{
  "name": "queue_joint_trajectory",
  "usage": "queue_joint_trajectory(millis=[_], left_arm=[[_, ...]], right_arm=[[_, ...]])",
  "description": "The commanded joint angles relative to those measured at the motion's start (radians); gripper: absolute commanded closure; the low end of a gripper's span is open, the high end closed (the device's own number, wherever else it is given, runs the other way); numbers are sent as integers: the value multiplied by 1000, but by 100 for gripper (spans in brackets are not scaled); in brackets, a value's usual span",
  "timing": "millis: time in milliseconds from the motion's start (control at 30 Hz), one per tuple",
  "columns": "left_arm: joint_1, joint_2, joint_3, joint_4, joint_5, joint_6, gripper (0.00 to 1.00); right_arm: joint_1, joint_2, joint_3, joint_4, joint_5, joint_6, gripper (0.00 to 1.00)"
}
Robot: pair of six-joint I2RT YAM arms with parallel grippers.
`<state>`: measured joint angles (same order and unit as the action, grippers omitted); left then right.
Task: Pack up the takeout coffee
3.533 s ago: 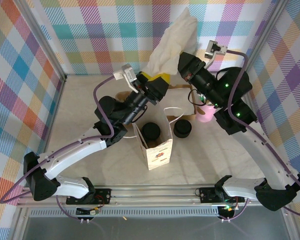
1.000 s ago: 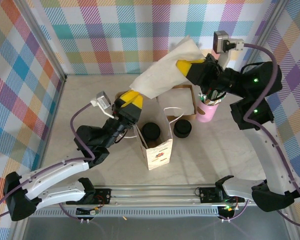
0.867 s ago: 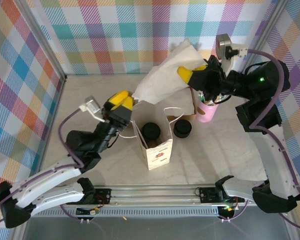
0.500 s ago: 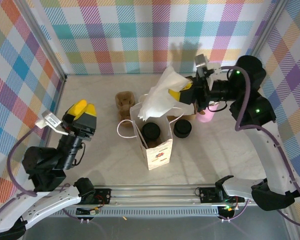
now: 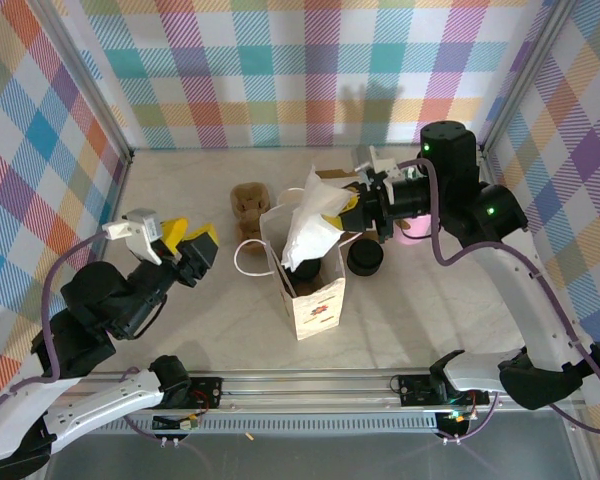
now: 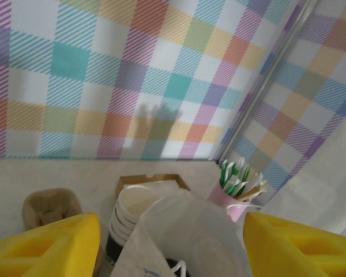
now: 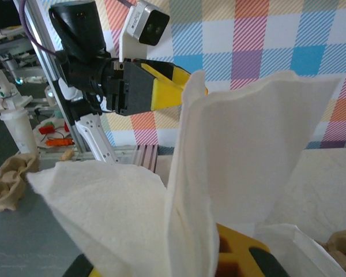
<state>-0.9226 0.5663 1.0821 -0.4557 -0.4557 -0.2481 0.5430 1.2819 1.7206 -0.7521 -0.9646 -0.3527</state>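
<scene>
We saw the paper bag standing upright near the middle of the bench, its mouth open and its loop handles hanging out on either side. The right tool hovered just behind the bag's mouth, its yellow fingers pressed together on a white napkin. The napkin fanned out from that grip, and its lower end hung down into the bag. Under the napkin we could make out a dark round top inside the bag, which we took for the takeout coffee; the napkin and the bag walls hid the cup itself.

The left tool was off to the bag's left, well apart from it, with its fingers spread and nothing between them. Its wrist view looked over the bag towards the back wall.

Just right of the bag stood a round black lid stack, apart from the bag's wall. Behind that was a pink cup, which the left wrist view showed filled with green and white packets. That view also showed a stack of white cups behind the bag. A brown pulp carrier lay behind the bag on the left.
</scene>
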Motion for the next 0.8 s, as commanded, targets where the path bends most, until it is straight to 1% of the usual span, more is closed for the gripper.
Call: queue_joint_trajectory(millis=[0,233,467,567,667,767], left_arm=[[-5,-13,-20,-31,-35,-18,34],[-6,4,-42,0,-43,-10,34],[-6,6,-66,34,-50,-2,34],[-5,6,-65,54,-63,12,33],[-5,7,-67,67,-67,27,33],[-5,7,-65,78,-72,31,32]], right_arm=[[4,6,-1,-97,8,-141,100],[21,25,17,-169,35,-214,100],[69,29,-16,-225,101,-259,100],[91,38,-19,-230,111,-264,100],[108,43,-33,-231,125,-274,96],[113,49,-47,-229,133,-280,95]])
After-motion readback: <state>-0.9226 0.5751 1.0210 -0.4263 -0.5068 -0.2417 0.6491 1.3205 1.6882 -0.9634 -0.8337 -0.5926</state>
